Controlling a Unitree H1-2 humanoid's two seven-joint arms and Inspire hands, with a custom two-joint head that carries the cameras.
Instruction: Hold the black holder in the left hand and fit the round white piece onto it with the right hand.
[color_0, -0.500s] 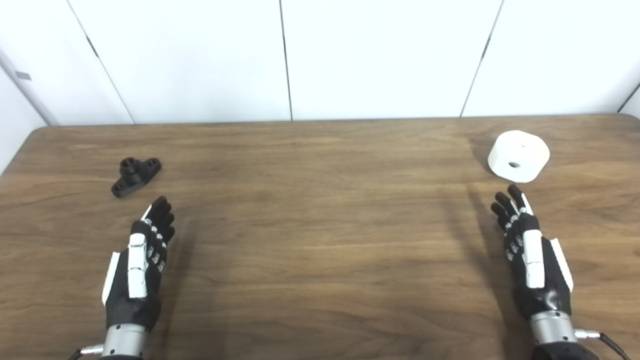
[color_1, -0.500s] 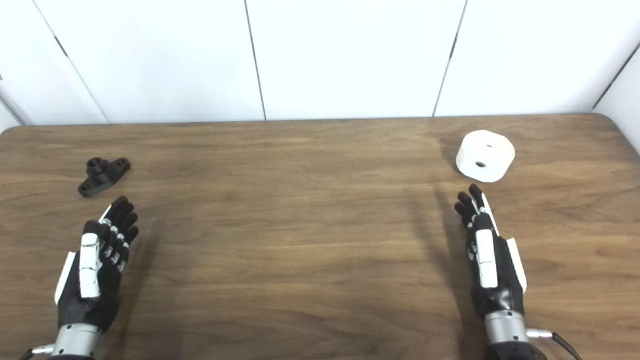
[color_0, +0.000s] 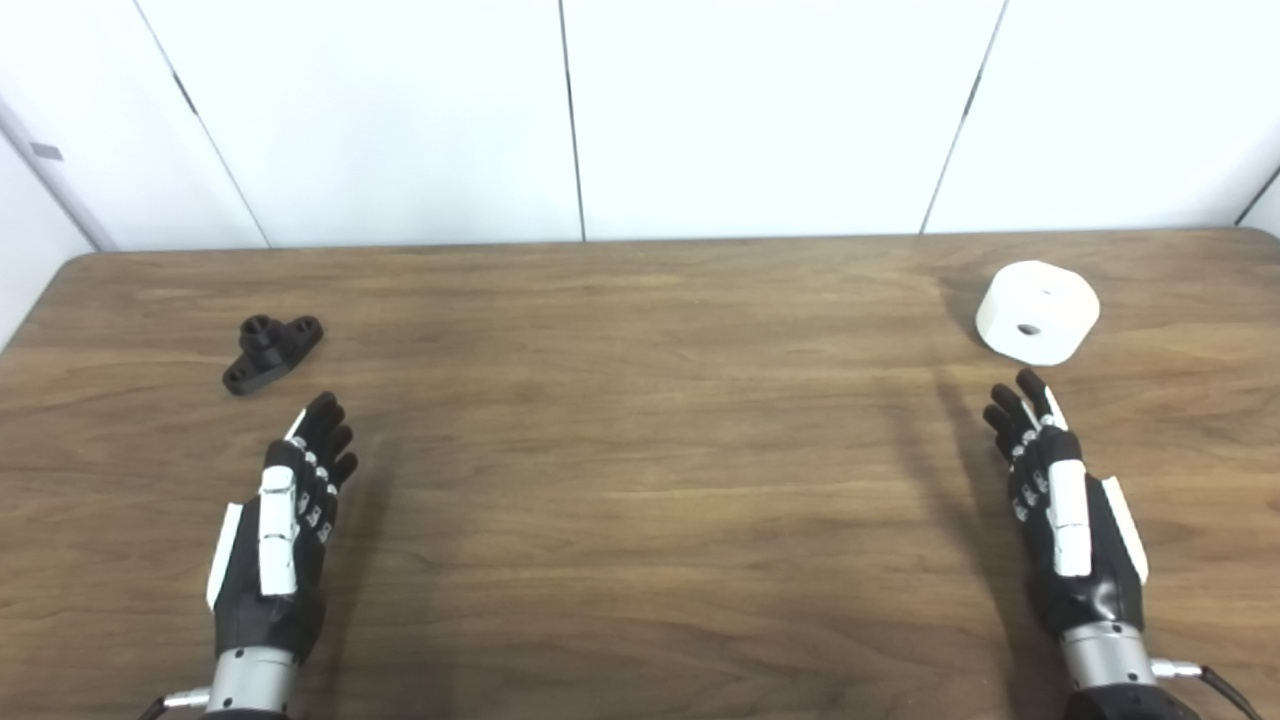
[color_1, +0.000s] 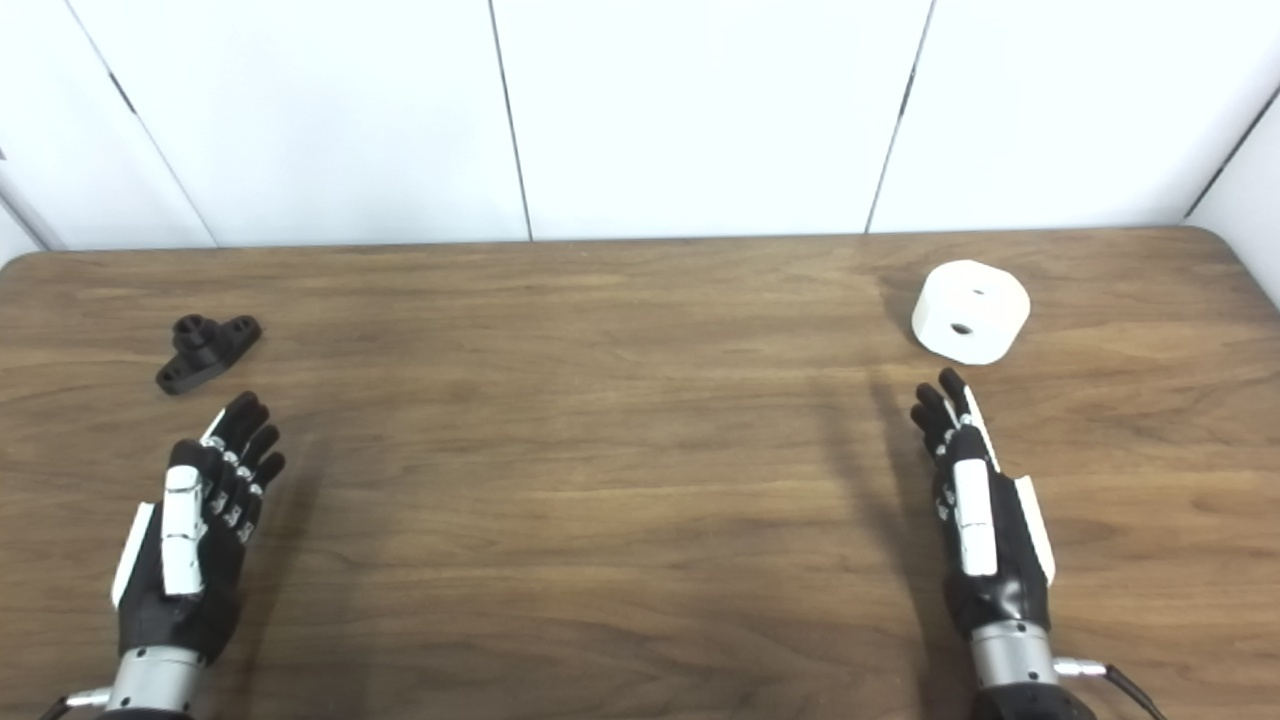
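The black holder (color_0: 271, 352) lies on the table at the far left, a small flanged piece with a raised hub. My left hand (color_0: 285, 520) is open and empty, fingers straight, a short way in front of it and slightly right. The round white piece (color_0: 1037, 311) sits at the far right, with a small hole in its side. My right hand (color_0: 1055, 500) is open and empty, its fingertips (color_0: 1030, 385) just in front of the white piece and apart from it. Both also show in the right eye view: holder (color_1: 207, 351), white piece (color_1: 970, 310).
The wooden table (color_0: 640, 420) runs the full width of the view. White wall panels (color_0: 570, 120) stand right behind its far edge.
My left hand has not moved. The right hand, holder and white piece have not moved.
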